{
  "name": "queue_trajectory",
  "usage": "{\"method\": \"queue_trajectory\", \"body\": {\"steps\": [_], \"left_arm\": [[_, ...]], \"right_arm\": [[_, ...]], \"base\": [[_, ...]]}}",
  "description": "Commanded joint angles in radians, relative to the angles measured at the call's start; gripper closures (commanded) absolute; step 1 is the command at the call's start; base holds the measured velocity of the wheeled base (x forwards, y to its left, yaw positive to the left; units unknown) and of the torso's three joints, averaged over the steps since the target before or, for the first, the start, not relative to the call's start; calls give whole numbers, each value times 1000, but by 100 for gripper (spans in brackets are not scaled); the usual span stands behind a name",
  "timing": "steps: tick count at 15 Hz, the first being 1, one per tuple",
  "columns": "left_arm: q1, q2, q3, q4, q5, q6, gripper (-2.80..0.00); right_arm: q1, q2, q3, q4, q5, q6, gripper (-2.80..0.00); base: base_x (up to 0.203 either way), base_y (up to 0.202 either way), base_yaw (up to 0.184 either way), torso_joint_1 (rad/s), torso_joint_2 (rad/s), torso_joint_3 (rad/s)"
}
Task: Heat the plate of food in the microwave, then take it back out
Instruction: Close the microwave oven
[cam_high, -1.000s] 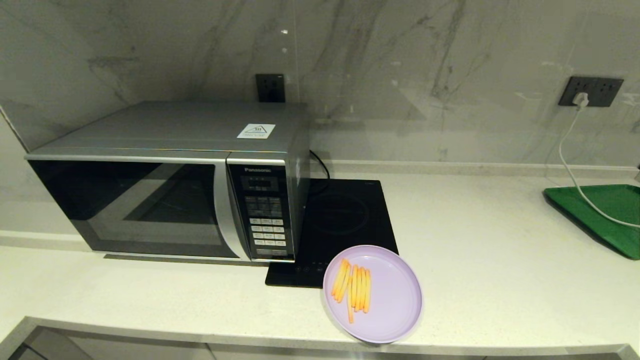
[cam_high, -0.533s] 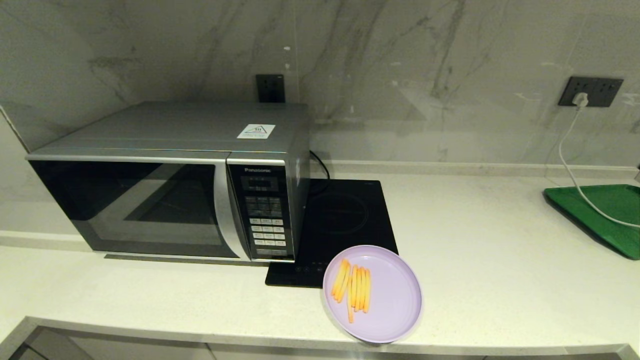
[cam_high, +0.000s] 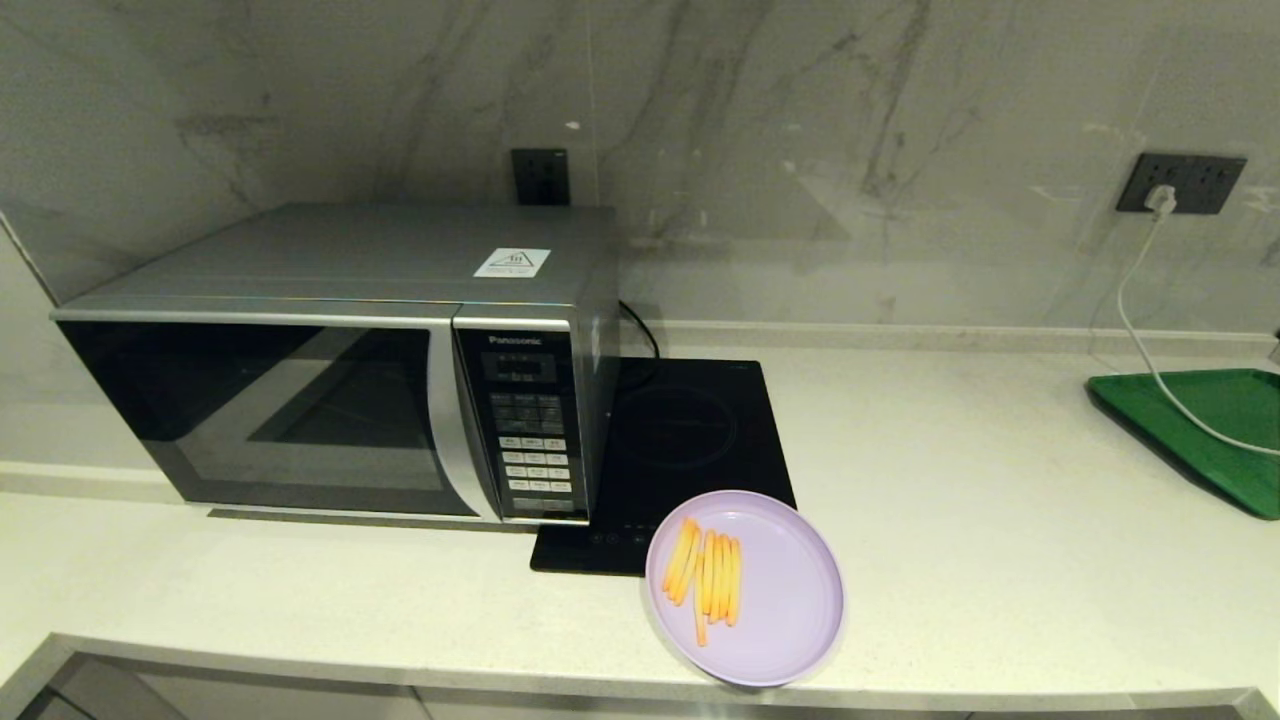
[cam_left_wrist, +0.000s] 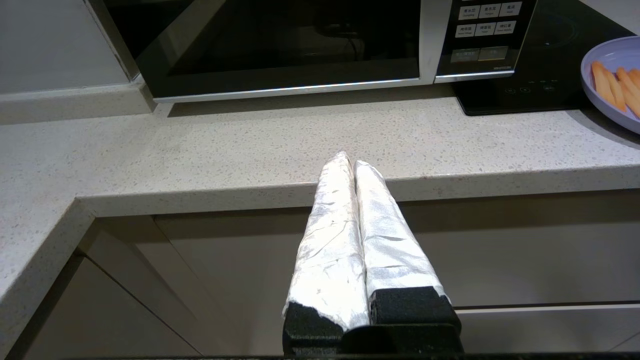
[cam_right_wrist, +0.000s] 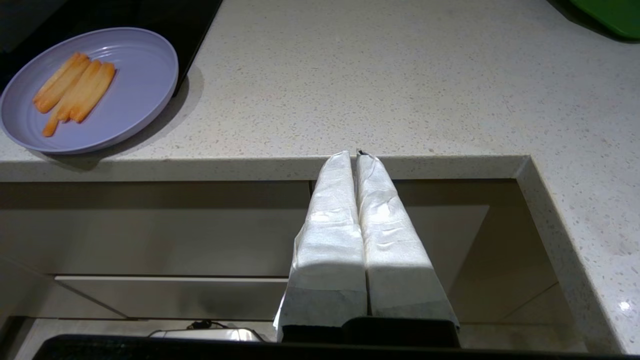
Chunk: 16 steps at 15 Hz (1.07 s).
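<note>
The lilac plate of food (cam_high: 745, 587) with several orange fries (cam_high: 710, 577) sits near the counter's front edge, partly overlapping the black cooktop. To its left stands the silver microwave (cam_high: 340, 360), its dark glass door closed. Neither arm shows in the head view. My left gripper (cam_left_wrist: 350, 160) is shut and empty, held below and in front of the counter edge, facing the microwave (cam_left_wrist: 280, 45); the plate (cam_left_wrist: 612, 82) lies off to its right. My right gripper (cam_right_wrist: 353, 156) is also shut and empty at the counter edge, with the plate (cam_right_wrist: 90, 90) to its left.
A flat black induction cooktop (cam_high: 680, 440) lies right of the microwave. A green tray (cam_high: 1200, 430) rests at the far right with a white cable (cam_high: 1140, 330) running to a wall socket. Cabinet fronts (cam_left_wrist: 250, 260) lie beneath the counter.
</note>
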Motion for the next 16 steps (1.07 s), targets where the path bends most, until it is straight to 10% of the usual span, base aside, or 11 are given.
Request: {"method": "queue_trajectory", "body": {"steps": [1, 8, 16], "left_arm": [[0, 1, 7, -2, -3, 2, 0], [0, 1, 7, -6, 15, -125, 0], [-1, 1, 7, -6, 17, -125, 0]], "right_arm": [[0, 0, 0, 2, -1, 0, 0], [0, 0, 0, 2, 0, 0, 0], [0, 23, -2, 8, -3, -3, 0]], "base": [[0, 0, 0, 0, 0, 0], [0, 0, 0, 0, 0, 0], [0, 0, 0, 0, 0, 0]]}}
